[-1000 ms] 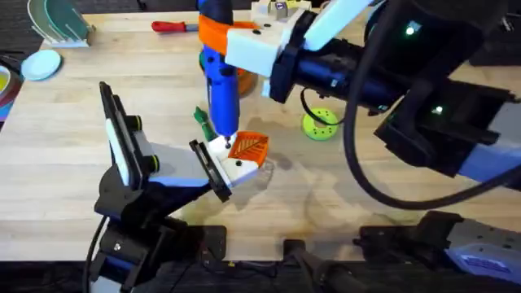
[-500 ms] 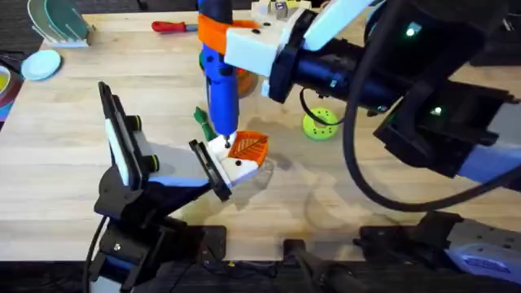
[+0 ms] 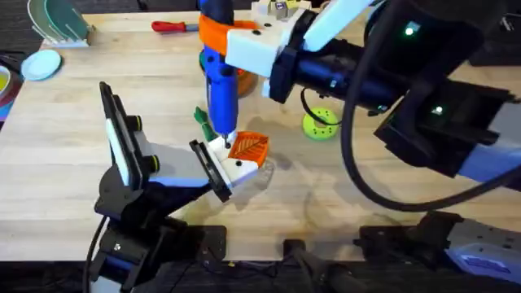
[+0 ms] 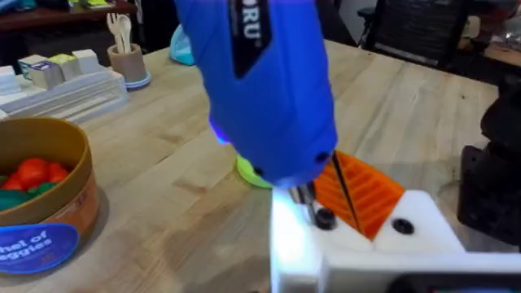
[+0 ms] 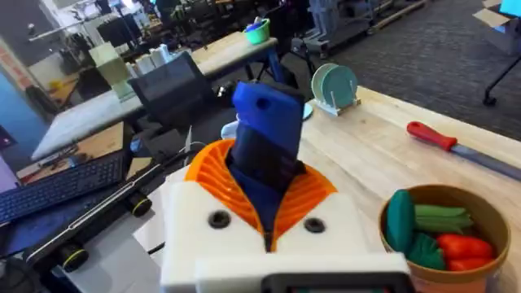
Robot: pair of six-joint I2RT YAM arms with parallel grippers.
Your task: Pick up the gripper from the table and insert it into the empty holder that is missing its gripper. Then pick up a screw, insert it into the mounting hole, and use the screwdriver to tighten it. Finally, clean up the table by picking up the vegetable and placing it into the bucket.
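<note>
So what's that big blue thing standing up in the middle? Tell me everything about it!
It's the screwdriver, a fat powered one with a shiny blue plastic body and a thin metal bit at the bottom. It stands nearly upright, clamped between the orange ribbed pads of the right end effector. Its tip presses down on the white holder, right beside the orange ribbed gripper piece.

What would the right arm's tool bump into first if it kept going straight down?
Probably the holder. The right tool grips the blue screwdriver, whose tip already sits at the holder's screw, beside the orange gripper.
</note>
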